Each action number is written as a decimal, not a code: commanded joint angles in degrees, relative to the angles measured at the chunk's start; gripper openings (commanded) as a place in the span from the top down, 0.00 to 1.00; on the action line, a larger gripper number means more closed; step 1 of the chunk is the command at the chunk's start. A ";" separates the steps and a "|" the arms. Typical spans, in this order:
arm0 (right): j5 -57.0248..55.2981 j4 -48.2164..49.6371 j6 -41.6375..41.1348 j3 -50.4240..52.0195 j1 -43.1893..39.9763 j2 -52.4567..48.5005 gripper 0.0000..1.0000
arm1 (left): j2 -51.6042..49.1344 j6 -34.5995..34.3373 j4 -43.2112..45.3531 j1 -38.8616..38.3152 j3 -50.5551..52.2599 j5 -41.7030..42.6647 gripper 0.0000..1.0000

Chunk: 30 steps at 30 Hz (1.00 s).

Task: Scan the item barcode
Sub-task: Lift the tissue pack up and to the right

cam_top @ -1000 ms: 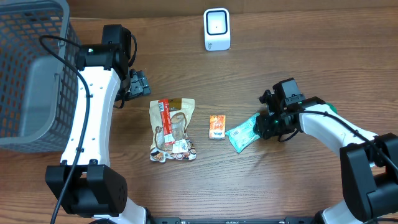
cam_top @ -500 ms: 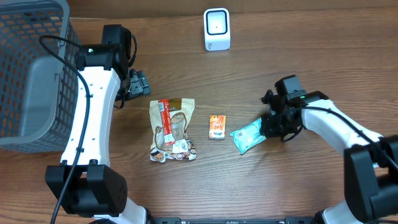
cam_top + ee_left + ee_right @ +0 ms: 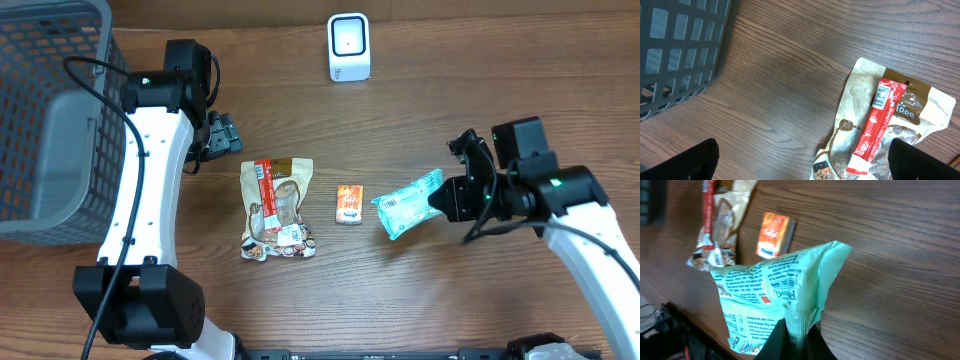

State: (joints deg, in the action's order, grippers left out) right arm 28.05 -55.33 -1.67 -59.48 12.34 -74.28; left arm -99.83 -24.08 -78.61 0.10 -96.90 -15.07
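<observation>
Green packet (image 3: pixel 408 203) hangs pinched in right claw (image 3: pixel 445 197).

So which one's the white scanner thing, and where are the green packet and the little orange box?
white scanner (image 3: pixel 349 42): overhead view, on its front face.
green packet (image 3: pixel 405 205): overhead view, on its printed middle.
orange box (image 3: pixel 348 203): overhead view, on the centre of its top.
</observation>
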 commanded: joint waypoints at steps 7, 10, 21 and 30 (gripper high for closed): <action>9.81 0.09 0.20 -1.40 -0.42 3.17 0.96 | -0.13 -1.05 -0.02 -0.11 -1.18 -0.35 0.00; 9.79 0.15 0.22 -1.40 -0.44 3.19 0.96 | -0.13 -1.05 -0.02 -0.11 -1.18 -0.35 0.00; 12.07 -0.04 0.26 -1.40 -0.42 3.19 0.96 | -0.13 -1.05 -0.02 -0.11 -1.18 -0.37 0.01; 9.01 1.79 0.26 -1.40 -0.42 3.17 0.96 | -0.13 -1.05 -0.02 -0.11 -1.18 -0.37 0.01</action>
State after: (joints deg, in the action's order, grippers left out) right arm 38.57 -54.89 -1.65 -59.48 12.36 -72.10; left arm -99.83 -24.08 -78.61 0.10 -96.90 -15.07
